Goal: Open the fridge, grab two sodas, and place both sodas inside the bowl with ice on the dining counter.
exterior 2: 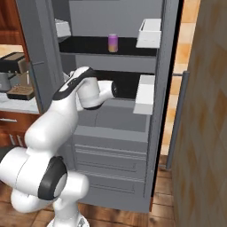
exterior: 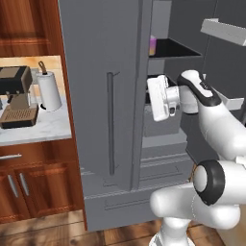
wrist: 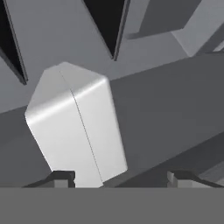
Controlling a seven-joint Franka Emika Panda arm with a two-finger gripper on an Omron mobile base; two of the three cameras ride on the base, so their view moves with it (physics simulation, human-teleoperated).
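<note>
The grey fridge (exterior: pixel 96 120) has its left door partly open and its right door (exterior 2: pixel 172 88) swung open. One soda (exterior 2: pixel 113 43), a pink-purple can, stands upright on the upper black shelf; it also shows as soda (exterior: pixel 152 45) past the edge of the left door. My arm reaches into the compartment one shelf lower, with the white hand (exterior: pixel 163 98) below the can. My gripper (wrist: pixel 122 177) is open, fingertips (wrist: pixel 63 177) wide apart and nothing between them. It faces grey inner walls and a white box-shaped bin (wrist: pixel 74 127). The bowl and the dining counter are out of view.
White bins (exterior 2: pixel 144 94) hang on the open right door, close beside my forearm. Grey drawers (exterior 2: pixel 111 150) lie below the shelves. Left of the fridge, a wall counter (exterior: pixel 48 129) carries a coffee machine (exterior: pixel 17 96) and a paper towel roll (exterior: pixel 49 91). A tiled wall (exterior 2: pixel 208 133) stands at the right.
</note>
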